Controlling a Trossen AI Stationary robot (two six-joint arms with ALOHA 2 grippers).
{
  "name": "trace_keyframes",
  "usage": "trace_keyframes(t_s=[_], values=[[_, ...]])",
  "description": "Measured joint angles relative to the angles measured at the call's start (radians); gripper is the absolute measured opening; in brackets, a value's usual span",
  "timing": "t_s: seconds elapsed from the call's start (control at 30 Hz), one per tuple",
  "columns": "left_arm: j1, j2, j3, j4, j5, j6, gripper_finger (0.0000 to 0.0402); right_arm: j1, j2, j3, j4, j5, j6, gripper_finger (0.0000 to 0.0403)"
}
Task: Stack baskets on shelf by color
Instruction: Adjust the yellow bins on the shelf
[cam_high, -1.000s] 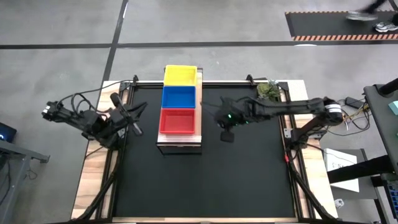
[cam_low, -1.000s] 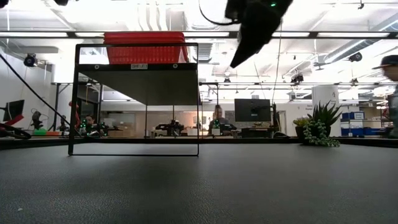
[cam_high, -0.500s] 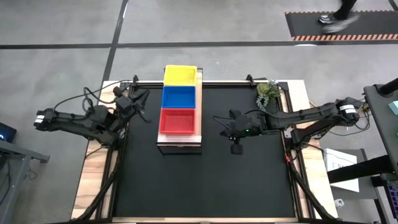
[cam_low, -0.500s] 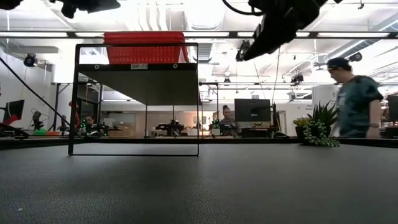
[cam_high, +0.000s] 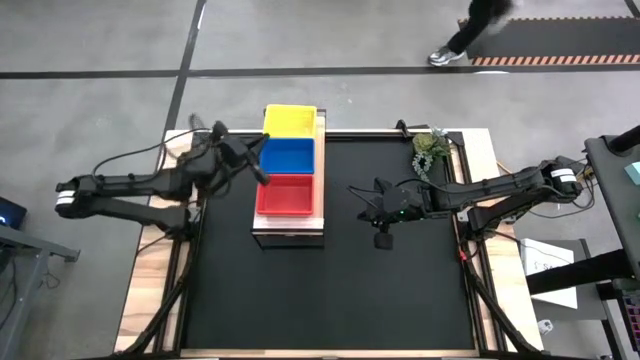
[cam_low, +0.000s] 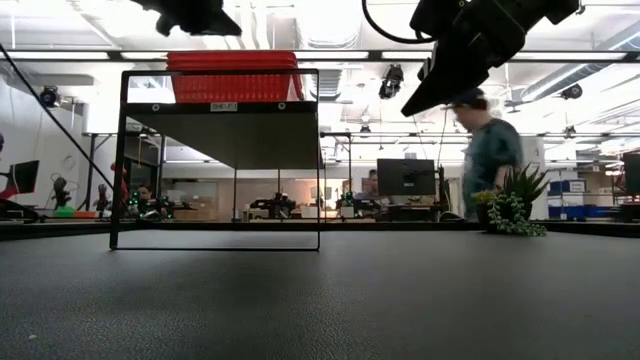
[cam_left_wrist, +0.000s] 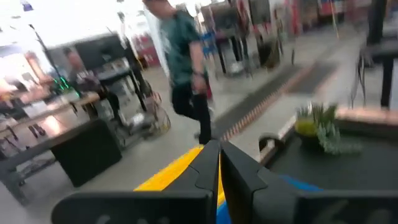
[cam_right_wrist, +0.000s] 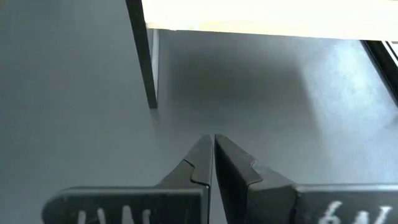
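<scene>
The shelf stands left of the table's middle, its wood-grain top on a dark frame. A yellow basket, a blue basket and a red basket sit on it in a row from far to near. Whether others lie under them, I cannot tell. My left gripper hovers shut over the left rims of the blue and red baskets, above the red one in the low view. My right gripper hangs shut in the air right of the shelf, above the tabletop.
A small potted plant stands at the table's far right corner. A person walks past behind the table. Black tabletop spreads near and right of the shelf.
My left arm has swung from the table's left edge toward the shelf and now reaches over the baskets' left rims. My right gripper has drawn back from the shelf toward the table's right and sunk slightly. The baskets have not moved.
</scene>
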Motion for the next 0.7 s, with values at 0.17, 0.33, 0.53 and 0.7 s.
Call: trace_keyframes(t_s=[0.17, 0.33, 0.53, 0.7], values=[[0.101, 0.08, 0.167, -0.26, 0.112, -0.043, 0.0, 0.0, 0.0, 0.0, -0.001, 0.0, -0.003, 0.0009], [0.214, 0.151, 0.312, -0.561, 0.129, -0.069, 0.0, 0.0, 0.0, -0.004, -0.005, -0.001, -0.002, 0.0009], [0.417, 0.222, 0.423, -0.804, 0.312, -0.067, 0.0, 0.0, 0.0, -0.019, -0.006, -0.002, -0.002, 0.0009], [0.58, 0.283, 0.424, -0.836, 0.481, -0.017, 0.0, 0.0, 0.0, -0.04, -0.005, -0.002, 0.009, 0.0009]])
